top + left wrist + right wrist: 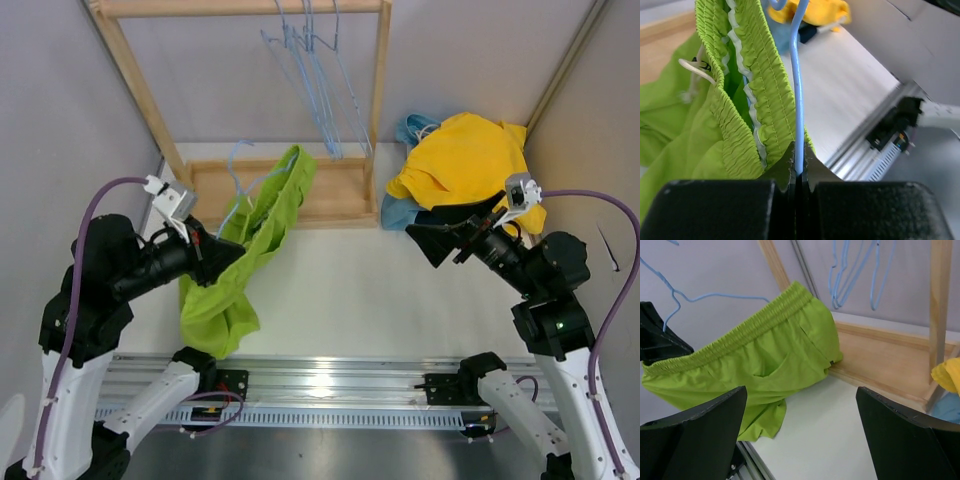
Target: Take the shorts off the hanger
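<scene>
1. Top view: at 9 o'clock on the white table (370,290), the left gripper (232,254) holds a thin light-blue wire hanger (236,172). The soft lime green drawstring shorts (240,270) droop from it, their lower end hanging above the table. Yellow fabric shorts (465,160) lie heaped over light blue shorts (412,128) at 2 o'clock, beside the wooden rack (375,100) at 12. The right gripper (455,232) hovers at 3 o'clock, touching nothing.
2. Left wrist view: the fingers are pinched tight on the hanger wire, with the gathered waistband just beside the pinch at 10 o'clock.
3. Right wrist view: the 2 black fingers (695,435) stand wide apart and empty, facing the lime shorts. The right gripper should probably take only the waistband, never the wire, then draw it off along the hanger while the left holds steady.
</scene>
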Tool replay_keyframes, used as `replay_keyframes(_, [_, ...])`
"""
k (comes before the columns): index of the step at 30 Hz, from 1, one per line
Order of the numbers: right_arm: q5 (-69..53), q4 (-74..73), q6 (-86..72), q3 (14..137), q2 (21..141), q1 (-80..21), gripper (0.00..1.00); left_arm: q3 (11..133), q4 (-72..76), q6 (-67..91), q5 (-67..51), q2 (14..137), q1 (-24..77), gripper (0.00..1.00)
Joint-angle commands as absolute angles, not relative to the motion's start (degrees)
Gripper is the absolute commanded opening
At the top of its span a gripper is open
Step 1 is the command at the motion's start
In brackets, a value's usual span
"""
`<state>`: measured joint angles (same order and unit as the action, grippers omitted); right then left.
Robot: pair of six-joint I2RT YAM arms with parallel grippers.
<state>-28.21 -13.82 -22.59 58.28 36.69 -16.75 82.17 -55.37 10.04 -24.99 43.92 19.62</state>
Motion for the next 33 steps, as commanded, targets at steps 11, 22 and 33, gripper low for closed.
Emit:
replay_keyframes(11, [-31.47, -7.65, -19.87, 61.35, 42.01, -22.75, 0.99, 88.85, -42.10, 16.95, -54.49, 42.18, 29.26, 0.00])
replay_keyframes(22, [-23.73, -4.14, -18.10, 58.98, 44.56, -27.77, 0.99, 100.73, -41.49, 17.14, -53.88, 47.03, 33.75, 0.00])
replay_keyframes(33, [-17.51, 1.93, -17.49, 57.30, 41.84, -28.48, 0.00, 96.42, -48.06, 12.31, -45.10, 45.44, 33.75, 0.02])
